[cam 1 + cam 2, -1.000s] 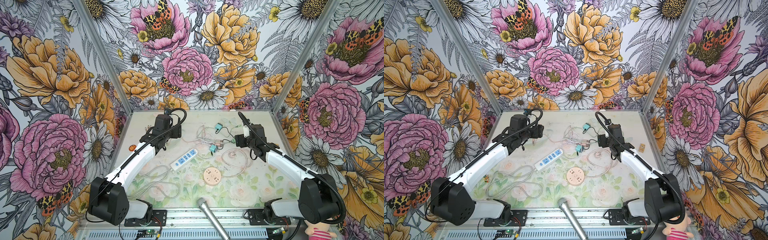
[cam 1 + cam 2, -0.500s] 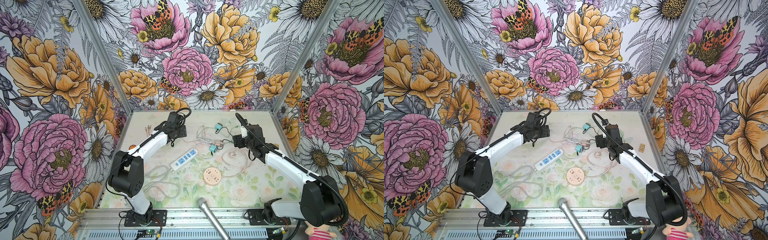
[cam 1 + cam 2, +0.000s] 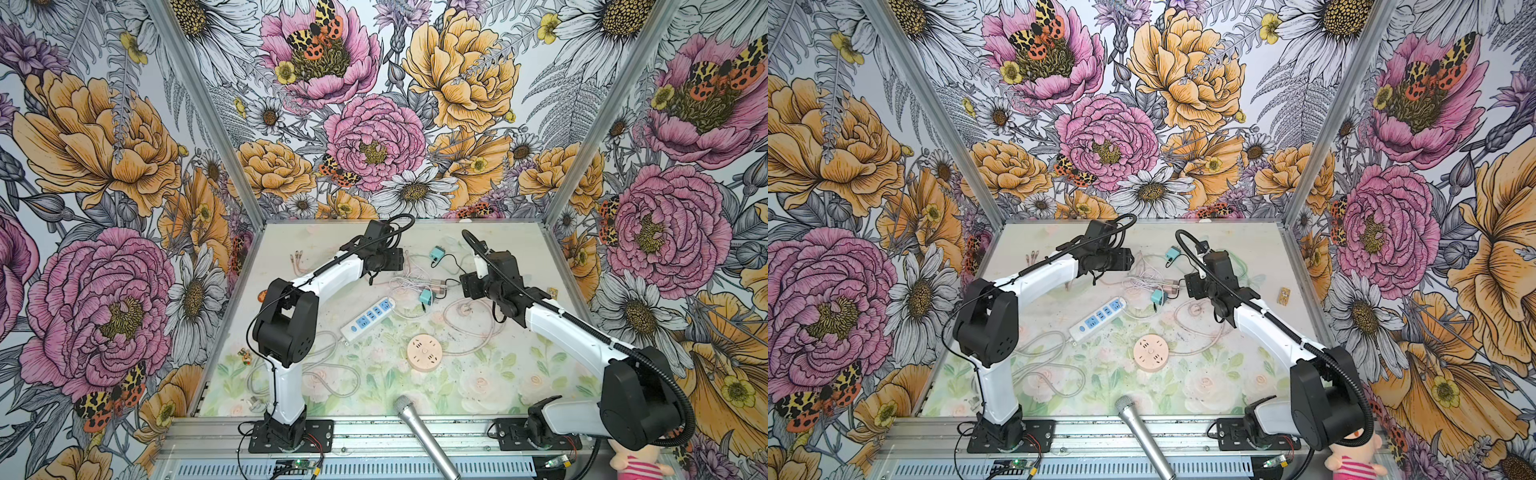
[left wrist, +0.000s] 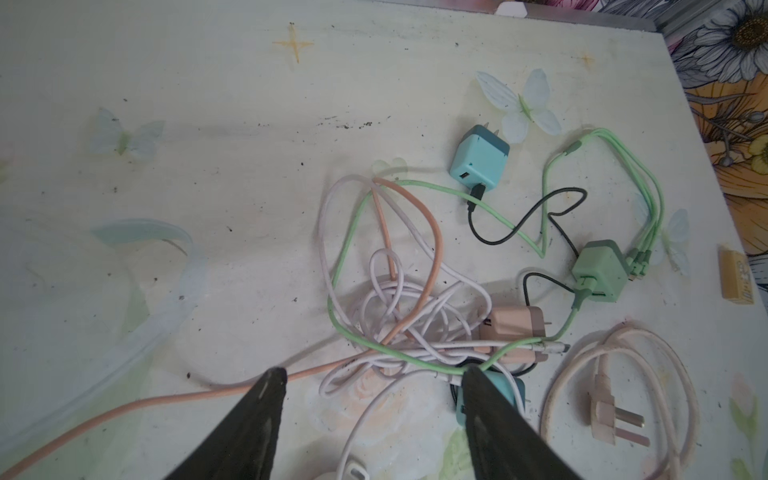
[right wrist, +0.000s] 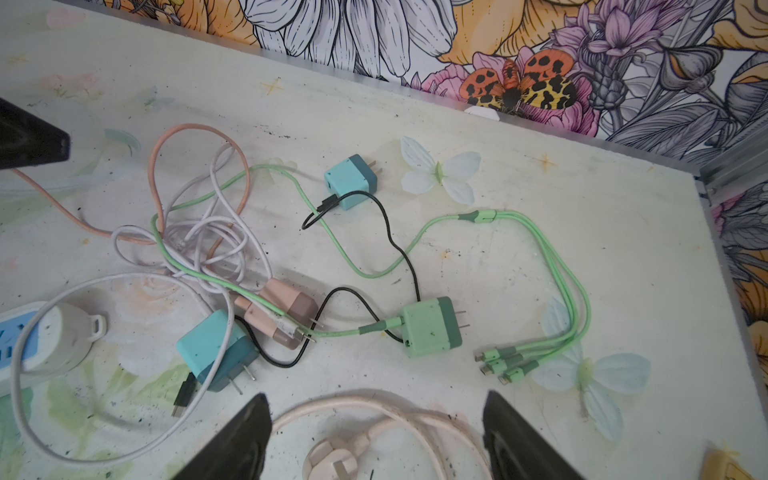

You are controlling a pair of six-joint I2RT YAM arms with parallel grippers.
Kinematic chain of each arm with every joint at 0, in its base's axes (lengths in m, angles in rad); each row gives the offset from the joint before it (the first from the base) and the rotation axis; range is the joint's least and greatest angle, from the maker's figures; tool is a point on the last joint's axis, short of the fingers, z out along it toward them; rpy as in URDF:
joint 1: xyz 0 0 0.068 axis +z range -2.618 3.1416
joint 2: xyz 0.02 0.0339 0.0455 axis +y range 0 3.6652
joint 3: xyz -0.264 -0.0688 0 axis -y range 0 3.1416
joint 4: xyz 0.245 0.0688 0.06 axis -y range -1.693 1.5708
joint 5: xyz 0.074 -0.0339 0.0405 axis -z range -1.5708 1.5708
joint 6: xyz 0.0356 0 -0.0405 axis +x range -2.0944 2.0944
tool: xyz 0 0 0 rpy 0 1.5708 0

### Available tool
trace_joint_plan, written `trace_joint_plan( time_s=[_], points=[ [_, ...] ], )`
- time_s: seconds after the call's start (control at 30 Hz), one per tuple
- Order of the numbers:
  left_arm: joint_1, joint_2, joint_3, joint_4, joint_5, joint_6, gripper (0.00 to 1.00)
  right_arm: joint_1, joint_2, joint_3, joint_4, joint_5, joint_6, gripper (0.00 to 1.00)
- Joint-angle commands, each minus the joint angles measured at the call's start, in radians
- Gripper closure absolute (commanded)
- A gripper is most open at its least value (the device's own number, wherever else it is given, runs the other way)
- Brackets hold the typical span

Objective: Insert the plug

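A pale pink three-pin plug (image 5: 332, 461) (image 4: 611, 411) lies flat on the table at the end of a coiled pink cord (image 3: 473, 328). My right gripper (image 5: 376, 399) (image 3: 467, 284) hovers open just over it, with nothing between its fingers. The white power strip (image 3: 368, 319) (image 3: 1098, 318) with blue sockets lies mid-table, and a round pink socket (image 3: 424, 353) (image 3: 1151, 353) sits nearer the front. My left gripper (image 4: 374, 374) (image 3: 397, 262) is open and empty above a tangle of white, orange and green cables (image 4: 395, 316).
Two teal chargers (image 5: 351, 180) (image 5: 216, 349), pink chargers (image 5: 282, 311) and a green charger (image 5: 432, 326) with a multi-tip cable lie among the cords. A microphone (image 3: 424, 432) juts in at the front. A small yellow block (image 3: 552, 293) sits at the right edge.
My left arm has swung right from the back left to above the cable tangle, and its jaws have narrowed slightly. The right gripper has edged a little to the left.
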Motion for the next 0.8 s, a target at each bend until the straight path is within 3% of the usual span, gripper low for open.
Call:
trace_joint_plan(
  time_s=[0.0,0.33,0.47,0.6,0.77],
  points=[
    [-0.015,0.065,0.072,0.032,0.070,0.045,0.32,0.009,-0.006,0.026,0.005,0.032,-0.019,0.20],
    [-0.027,0.188,0.181,0.030,0.113,0.055,0.36,0.011,-0.045,0.007,0.005,0.082,-0.057,0.20],
    [-0.029,0.249,0.259,0.018,0.131,0.098,0.45,0.012,-0.041,0.006,0.005,0.084,-0.054,0.20],
    [-0.029,0.311,0.393,-0.114,0.082,0.138,0.54,0.012,-0.046,0.003,0.005,0.086,-0.056,0.20],
    [-0.025,0.326,0.450,-0.196,0.087,0.158,0.78,0.012,-0.050,-0.003,0.005,0.092,-0.060,0.19]
  ],
)
